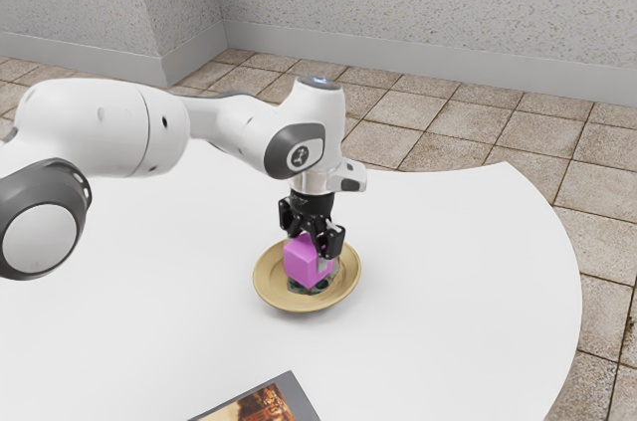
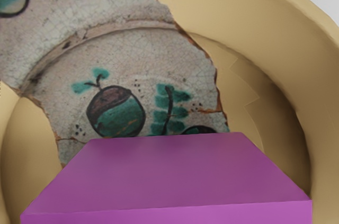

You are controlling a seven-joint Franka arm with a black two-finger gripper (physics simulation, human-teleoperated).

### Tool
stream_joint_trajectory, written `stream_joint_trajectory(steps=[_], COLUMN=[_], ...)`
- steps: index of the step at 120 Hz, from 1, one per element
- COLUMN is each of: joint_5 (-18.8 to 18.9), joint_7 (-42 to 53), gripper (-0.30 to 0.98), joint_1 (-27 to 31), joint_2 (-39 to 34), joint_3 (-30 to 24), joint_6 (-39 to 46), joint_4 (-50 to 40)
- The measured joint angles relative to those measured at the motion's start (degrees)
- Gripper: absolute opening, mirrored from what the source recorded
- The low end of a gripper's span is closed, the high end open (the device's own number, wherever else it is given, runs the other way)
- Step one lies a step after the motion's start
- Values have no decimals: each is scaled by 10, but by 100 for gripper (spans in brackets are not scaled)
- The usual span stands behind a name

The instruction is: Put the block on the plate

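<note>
Down over the plate, the black gripper [image 1: 315,250] is shut on the magenta block [image 1: 303,262], a fingertip showing against the block's side. The tan plate [image 1: 269,292], with a painted pattern in its middle, lies beneath them on the table. The wrist view has the block [image 2: 169,176] large at the lower edge, in front of the plate [image 2: 286,38] and its fruit-and-leaf decoration. Whether the block's underside touches the plate cannot be told.
The round white table [image 1: 458,272] carries a dark-bordered picture or book [image 1: 261,406] near the exterior view's bottom edge. A curved table edge runs along the exterior view's right, with tiled floor beyond.
</note>
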Motion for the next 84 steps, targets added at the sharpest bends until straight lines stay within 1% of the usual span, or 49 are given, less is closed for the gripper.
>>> stream_joint_trajectory(steps=[12,33,60,84], joint_5=[0,4,7,6], joint_7=[-4,-11,-15,-14], gripper=[50,60,66,67], joint_1=[0,-1,-1,-3], joint_2=[-1,-4,-23,-59], joint_3=[0,-1,-2,-2], joint_6=[1,2,0,-14], joint_4=[0,1,0,1])
